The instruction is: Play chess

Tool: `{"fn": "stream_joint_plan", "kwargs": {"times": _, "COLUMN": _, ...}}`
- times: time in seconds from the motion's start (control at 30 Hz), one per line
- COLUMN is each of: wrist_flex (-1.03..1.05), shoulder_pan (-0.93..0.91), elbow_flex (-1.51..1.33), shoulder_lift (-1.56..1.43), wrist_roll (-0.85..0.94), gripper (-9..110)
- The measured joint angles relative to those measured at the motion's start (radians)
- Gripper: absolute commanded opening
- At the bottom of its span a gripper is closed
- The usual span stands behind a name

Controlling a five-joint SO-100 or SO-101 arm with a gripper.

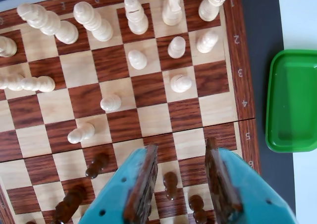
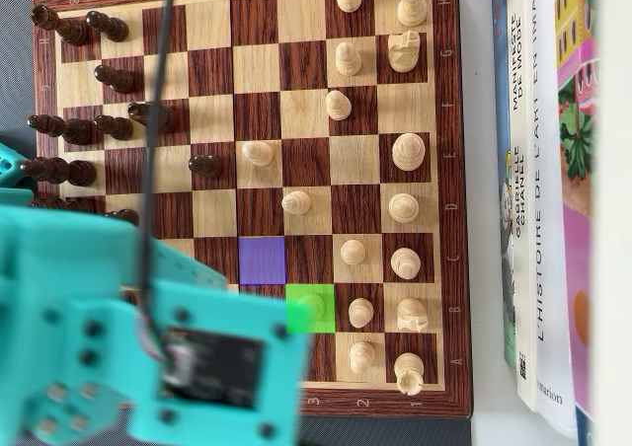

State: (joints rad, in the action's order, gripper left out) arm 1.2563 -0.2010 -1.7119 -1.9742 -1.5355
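Observation:
A wooden chessboard (image 1: 148, 90) fills the wrist view, with the white pieces (image 1: 136, 16) along the top and dark pieces at the bottom. My teal gripper (image 1: 181, 145) comes in from the bottom edge, partly open, its brown pads (image 1: 144, 182) a little apart. Between them, lower down on the board, I see a dark pawn (image 1: 170, 182) touching neither pad. Another dark pawn (image 1: 197, 204) is near the right pad. In the overhead view the teal arm (image 2: 148, 357) covers the board's lower left corner. A purple square (image 2: 262, 260) and a green square (image 2: 310, 308) are marked on the board (image 2: 217, 71).
A green tray (image 1: 292, 102) lies right of the board in the wrist view. In the overhead view, books (image 2: 548, 170) lie along the board's right side. A dark pawn (image 2: 205, 166) and white pawns (image 2: 258, 153) stand mid-board. A black cable (image 2: 158, 91) crosses the board.

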Motion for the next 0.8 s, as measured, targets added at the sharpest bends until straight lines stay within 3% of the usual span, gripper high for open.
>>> {"fn": "stream_joint_plan", "kwargs": {"times": 0.33, "wrist_flex": -0.133, "shoulder_pan": 0.063, "elbow_flex": -0.396, "shoulder_lift": -0.403, "wrist_roll": 0.0, "gripper": 15}}
{"fn": "stream_joint_plan", "kwargs": {"times": 0.8, "wrist_flex": -0.341, "shoulder_pan": 0.137, "elbow_flex": -0.755, "shoulder_lift": -0.726, "wrist_roll": 0.0, "gripper": 15}}
